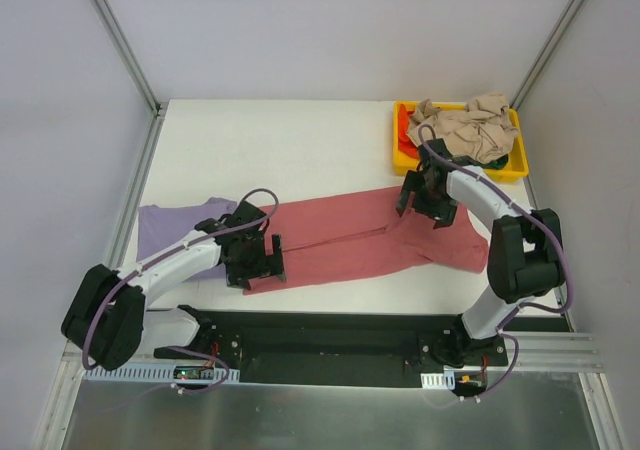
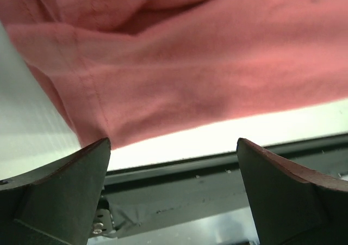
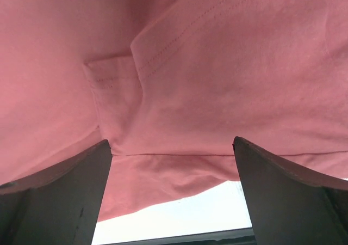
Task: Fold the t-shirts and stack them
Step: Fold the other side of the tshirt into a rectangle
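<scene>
lavender t-shirt point(image 1: 172, 228): lies flat at the left of the table point(image 1: 280, 140), with the left arm crossing above its near edge. left tool point(image 1: 258, 262): positioned at the near left corner of the red-pink t-shirt point(image 1: 340, 242). in the left wrist view its fingers point(image 2: 70, 185) stand apart, the gap between them shows white table and the dark rail, and the shirt hem lies just beyond the tips. red-pink t-shirt: spread across the middle of the table, its left end just beside the lavender t-shirt, with a crease running along its length. right tool point(image 1: 422, 210): positioned over the right part of the red-pink t-shirt near its far edge. in the right wrist view its fingers point(image 3: 65, 196) stand apart, with a stitched seam and folded cloth filling the frame beyond them; contact between tips and cloth cannot be determined. yellow tray point(image 1: 516, 167): at the far right corner of the table, holding a crumpled beige t-shirt point(image 1: 470, 125) on top, a red t-shirt point(image 1: 403, 120) at its left side and a dark green t-shirt point(image 1: 500, 156) at its near right.
</scene>
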